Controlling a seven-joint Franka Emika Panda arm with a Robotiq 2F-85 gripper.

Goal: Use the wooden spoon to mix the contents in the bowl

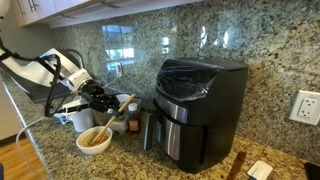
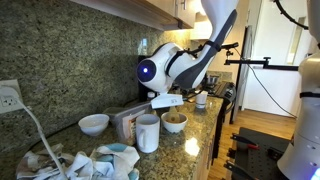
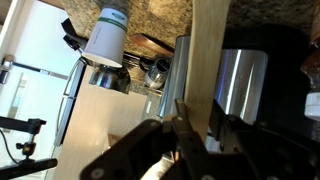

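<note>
My gripper [image 3: 196, 110] is shut on the wooden spoon [image 3: 210, 55], whose flat pale handle runs up between the fingers in the wrist view. In an exterior view the gripper [image 1: 106, 98] hangs above and just behind the small white bowl [image 1: 94, 141], and the spoon [image 1: 125, 101] angles down from it, its tip in the bowl. The tan crumbly contents [image 1: 95, 136] lie in a low heap in the bowl. In an exterior view the bowl [image 2: 174, 122] sits under the arm; the spoon's lower end is in it.
A black air fryer [image 1: 200, 105] stands on the granite counter right of the bowl. A white mug [image 2: 148, 132], another white dish [image 2: 94, 124] and crumpled cloths [image 2: 95, 163] share the counter. A wall outlet [image 1: 305, 105] is at the far end.
</note>
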